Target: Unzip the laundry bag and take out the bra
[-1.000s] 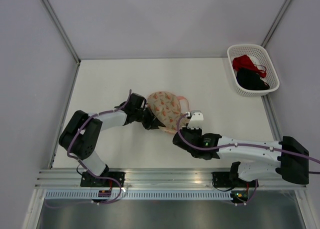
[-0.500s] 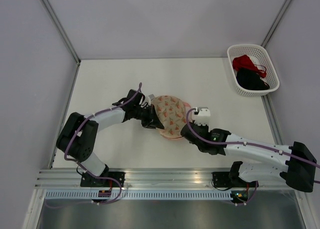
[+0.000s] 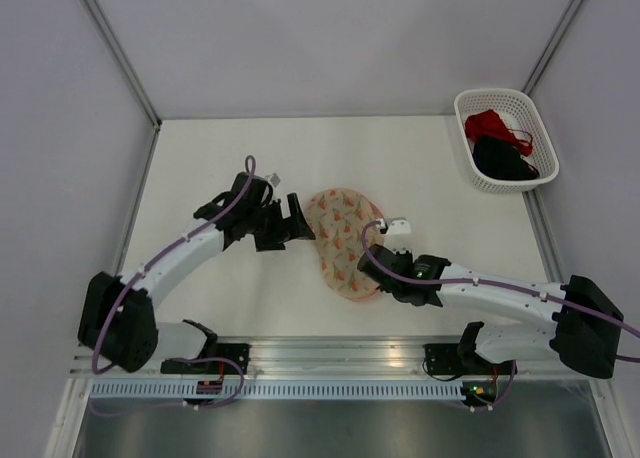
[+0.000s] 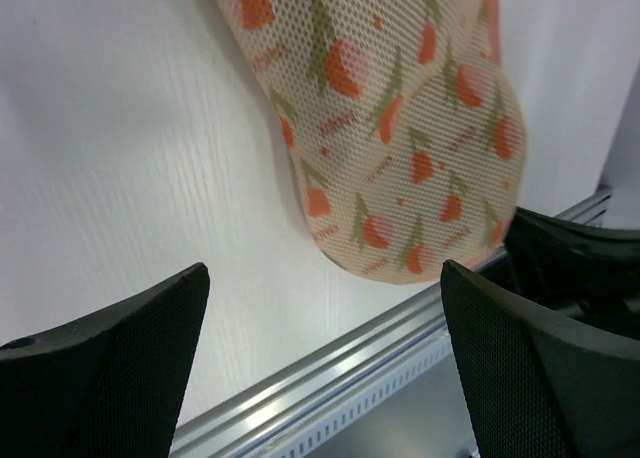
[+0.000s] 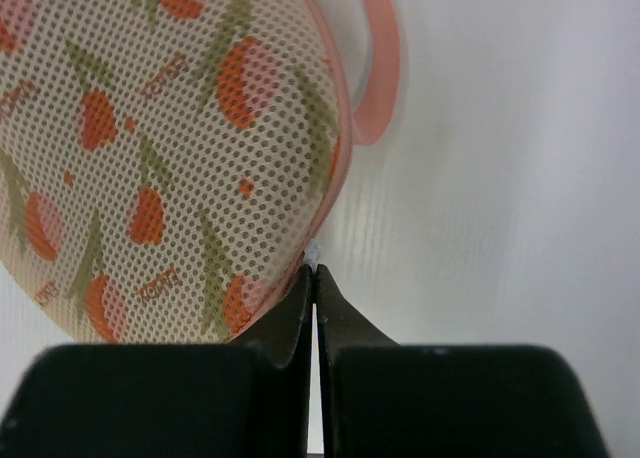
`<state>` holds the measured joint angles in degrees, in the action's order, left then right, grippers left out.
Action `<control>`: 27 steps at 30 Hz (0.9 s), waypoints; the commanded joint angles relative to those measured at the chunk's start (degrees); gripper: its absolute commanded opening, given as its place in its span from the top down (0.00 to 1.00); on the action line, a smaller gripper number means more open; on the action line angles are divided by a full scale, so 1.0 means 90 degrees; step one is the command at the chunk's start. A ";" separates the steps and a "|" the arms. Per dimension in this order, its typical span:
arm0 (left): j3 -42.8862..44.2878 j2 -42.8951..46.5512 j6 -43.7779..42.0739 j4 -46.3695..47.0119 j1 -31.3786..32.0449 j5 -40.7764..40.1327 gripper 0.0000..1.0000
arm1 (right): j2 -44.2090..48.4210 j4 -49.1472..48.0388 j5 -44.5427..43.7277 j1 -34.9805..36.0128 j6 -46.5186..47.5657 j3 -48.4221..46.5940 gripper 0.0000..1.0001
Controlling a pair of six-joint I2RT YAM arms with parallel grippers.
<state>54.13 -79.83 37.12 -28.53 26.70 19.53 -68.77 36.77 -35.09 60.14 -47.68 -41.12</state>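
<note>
Mesh laundry bag (image 5: 170, 148) at right gripper (image 5: 315, 271) jaws

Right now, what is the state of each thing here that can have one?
laundry bag, partly lifted at the right claw, print side up, no opening showing.
left claw, open, not gripping the bag.
right claw, shut at the bag's edge.
basket, holding a red garment and a black garment.

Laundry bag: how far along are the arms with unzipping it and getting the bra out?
Nothing looks done: the laundry bag looks closed, nothing pulled out. In hand: the right gripper is shut at its rim, possibly on the zip pull; the left gripper stands open beside it. Left: unzipping, removing the bra.
</note>
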 commanded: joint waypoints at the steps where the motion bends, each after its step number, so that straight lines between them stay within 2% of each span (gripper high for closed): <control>1: -0.0836 0.1386 0.1098 -0.0335 0.0002 -0.0404 0.01 | -0.0365 -0.0851 0.0811 -0.0002 0.0414 -0.0060 1.00; 2: -0.1051 0.1699 0.1274 -0.0335 0.0002 -0.0315 0.00 | -0.0550 -0.1105 0.1103 -0.0002 0.0512 -0.0060 1.00; 3: -0.1527 0.2389 0.1682 -0.0306 0.0002 -0.0247 0.00 | -0.0639 -0.1775 0.1947 -0.0002 0.0716 0.0008 1.00; 7: -0.2575 0.3962 0.2699 -0.0141 0.0002 0.0308 0.00 | -0.1127 -0.3780 0.3990 -0.0002 0.0757 0.0175 1.00; 10: -0.3113 0.4872 0.3393 -0.0072 0.0002 0.0593 0.00 | -0.1596 -0.4787 0.4697 0.0085 0.0698 -0.0010 1.00; 12: -0.3337 0.5284 0.3696 -0.0023 0.0002 0.0478 0.00 | -0.1947 -0.5275 0.5078 0.0124 0.0650 -0.0214 0.99; 15: -0.3601 0.5452 0.3931 0.0249 0.0002 0.0320 0.00 | -0.2387 -0.5443 0.5295 0.0154 0.0649 -0.0585 0.99; 18: -0.3865 0.5199 0.4204 0.1021 0.0002 0.0554 0.01 | -0.2612 -0.5511 0.5354 0.0222 0.0669 -0.0801 1.00; 24: -0.4002 0.4253 0.4292 0.0935 0.0002 0.0223 0.01 | -0.2564 -0.5542 0.5189 0.0232 0.0688 -0.0802 1.00; 27: -0.4236 0.4241 0.4673 0.0885 0.0002 -0.0274 0.01 | -0.2486 -0.5415 0.5101 0.0222 0.0747 -0.0812 1.00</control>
<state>17.74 -41.78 74.04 -21.69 26.74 20.95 -92.31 -9.82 10.72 62.02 -42.09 -46.68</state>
